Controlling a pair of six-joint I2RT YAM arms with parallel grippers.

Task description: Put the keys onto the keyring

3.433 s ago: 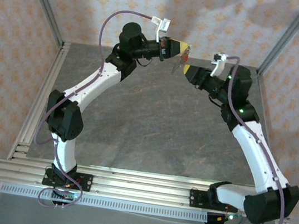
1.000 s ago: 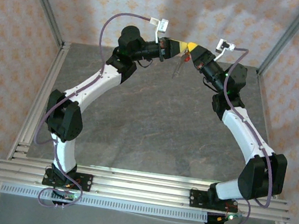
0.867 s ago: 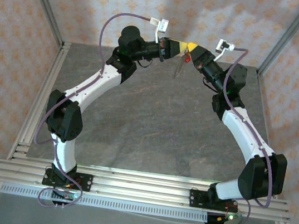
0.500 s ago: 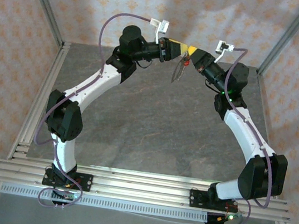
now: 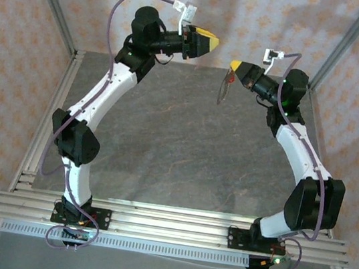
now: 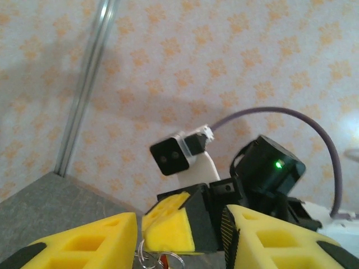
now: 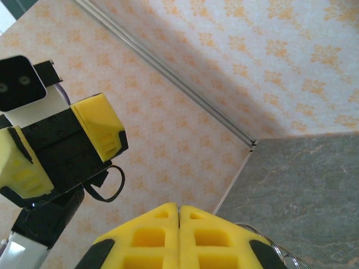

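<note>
Currently, right claw (image 5: 235,66) clenched on the keyring (image 5: 222,90), ring dangling just below that claw, clear of the grey surface (image 5: 165,139), left claw (image 5: 210,42) released and empty, apart from the right claw on its upper left, key too small to resolve.

Two grippers (image 5: 213,43) (image 5: 234,66); one keyring (image 5: 223,91); one key (image 5: 230,78)

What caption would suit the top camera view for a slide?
Right gripper pinches a dangling keyring above the table; left gripper hangs apart from it.
</note>
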